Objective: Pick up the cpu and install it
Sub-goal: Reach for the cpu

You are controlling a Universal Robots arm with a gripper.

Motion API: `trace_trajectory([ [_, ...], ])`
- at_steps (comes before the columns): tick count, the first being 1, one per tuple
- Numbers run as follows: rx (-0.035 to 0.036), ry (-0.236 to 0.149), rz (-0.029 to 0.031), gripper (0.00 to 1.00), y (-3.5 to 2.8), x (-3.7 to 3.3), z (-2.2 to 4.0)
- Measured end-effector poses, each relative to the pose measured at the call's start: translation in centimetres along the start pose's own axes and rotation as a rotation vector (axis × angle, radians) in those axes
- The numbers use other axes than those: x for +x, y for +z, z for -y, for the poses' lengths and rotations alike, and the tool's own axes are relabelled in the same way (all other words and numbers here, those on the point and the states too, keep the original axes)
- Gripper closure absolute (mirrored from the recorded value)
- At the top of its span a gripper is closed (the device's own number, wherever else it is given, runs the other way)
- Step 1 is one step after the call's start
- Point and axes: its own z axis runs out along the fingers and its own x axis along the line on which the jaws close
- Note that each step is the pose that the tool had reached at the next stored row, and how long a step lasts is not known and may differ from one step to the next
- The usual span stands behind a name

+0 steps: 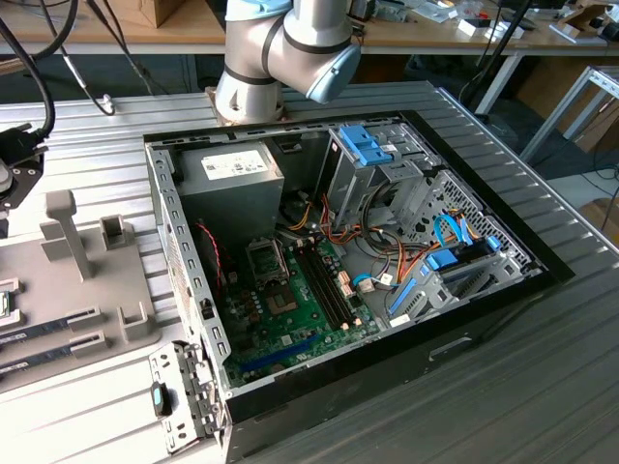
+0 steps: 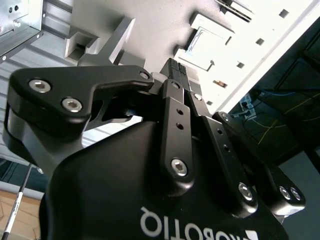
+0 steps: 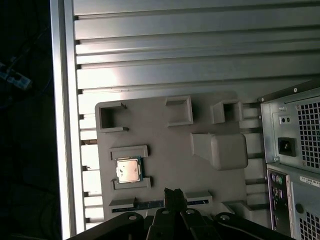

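Observation:
The cpu point(image 3: 129, 170), a small square chip with a silver top, lies flat in a recess of the grey holder plate point(image 3: 170, 140) on the ribbed table beside the computer case. In both wrist views my gripper point(image 3: 173, 194) point(image 2: 175, 72) hangs above that plate with its fingertips pressed together and nothing between them. It is apart from the cpu, over the plate's edge where a memory stick point(image 3: 145, 204) lies. In the exterior view the dark socket frame point(image 1: 266, 259) sits on the green motherboard point(image 1: 290, 309) inside the open case.
The open case point(image 1: 484, 319) takes up the table's middle, with a grey power-supply box point(image 1: 232, 179), cables and blue drive brackets point(image 1: 368, 145). The holder plate point(image 1: 135, 329) has upright posts point(image 1: 63, 227) and memory sticks point(image 1: 48, 324). The case's rear panel point(image 3: 295, 150) borders the plate.

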Motion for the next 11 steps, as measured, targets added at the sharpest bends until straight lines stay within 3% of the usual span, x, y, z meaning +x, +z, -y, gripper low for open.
trace_trajectory([
  [11, 0.0001, 0.000, -0.0001, 0.89, 0.66, 0.02, 0.03],
])
